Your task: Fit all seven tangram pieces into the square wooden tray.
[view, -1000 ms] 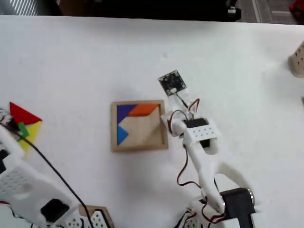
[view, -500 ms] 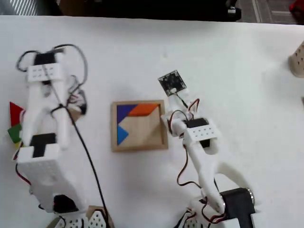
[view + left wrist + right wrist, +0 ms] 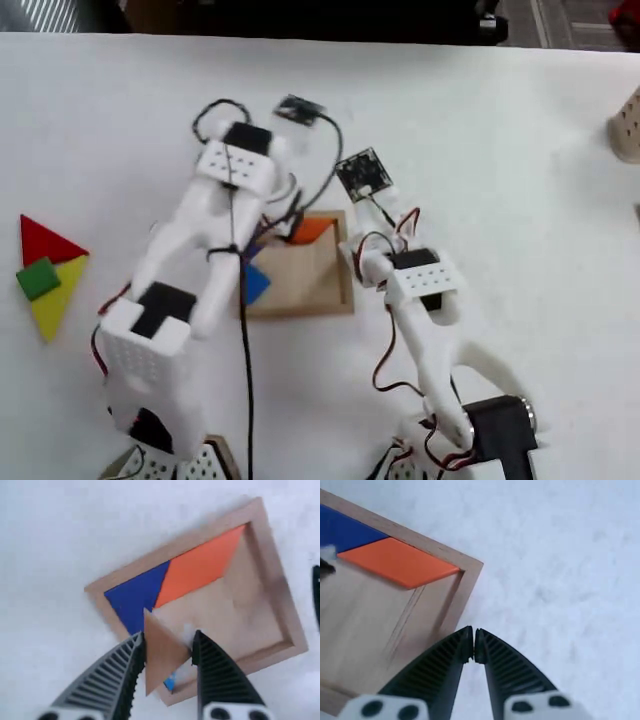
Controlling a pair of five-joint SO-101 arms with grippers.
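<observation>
While left end effector (image 3: 167, 645) clamps a tan triangle (image 3: 161, 657) over the tray (image 3: 277, 575), right end effector (image 3: 472, 645) rests pinched together beside its corner; three coloured pieces (image 3: 45, 278) lie far off on white surface (image 3: 500, 130).

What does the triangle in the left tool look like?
The triangle is flat, plain tan, and looks like bare wood. The left tool pinches it between both fingers, its face toward the wrist camera. It hangs over the tray, by the corner with the blue piece. Whether it touches the tray floor cannot be told.
</observation>
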